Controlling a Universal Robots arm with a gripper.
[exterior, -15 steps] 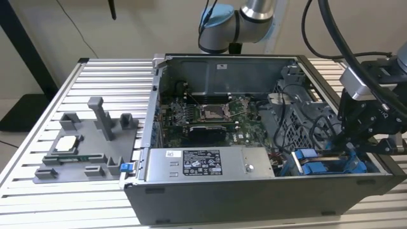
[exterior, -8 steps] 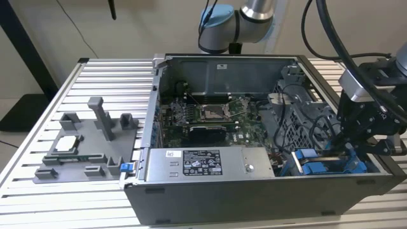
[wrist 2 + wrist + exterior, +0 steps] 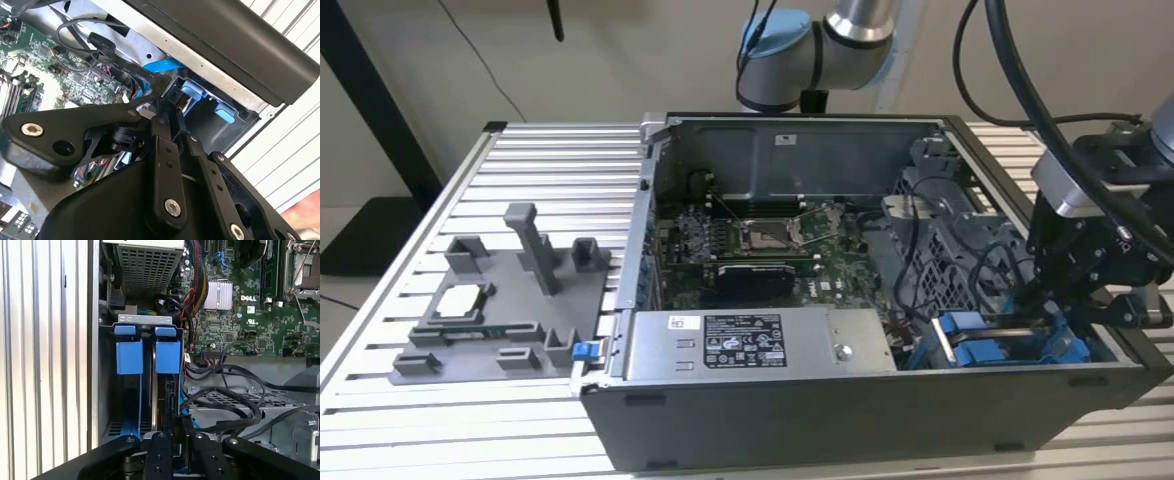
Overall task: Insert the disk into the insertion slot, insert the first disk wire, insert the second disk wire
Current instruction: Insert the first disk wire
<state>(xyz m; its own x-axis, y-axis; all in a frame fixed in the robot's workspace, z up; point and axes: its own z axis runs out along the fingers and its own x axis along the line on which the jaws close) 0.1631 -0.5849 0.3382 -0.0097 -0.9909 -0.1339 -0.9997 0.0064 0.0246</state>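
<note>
Disk seated edge-on in the slot, wires not yet fitted.
The gripper (image 3: 176,422) looks pinched on a black wire's plug at the end of the disk (image 3: 167,395), which seems fully down in the slot (image 3: 145,319) between its blue fittings. Beyond, the black wire runs from the gripper, so a wire step appears under way.

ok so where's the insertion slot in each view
Exterior view: the insertion slot is in the near corner of the case, at the exterior view's right.
First wrist view: the slot stands between the case wall and the motherboard.
Second wrist view: the slot lies against the case's dark rim, beside the motherboard.
Shared landmark: the green motherboard.
</note>
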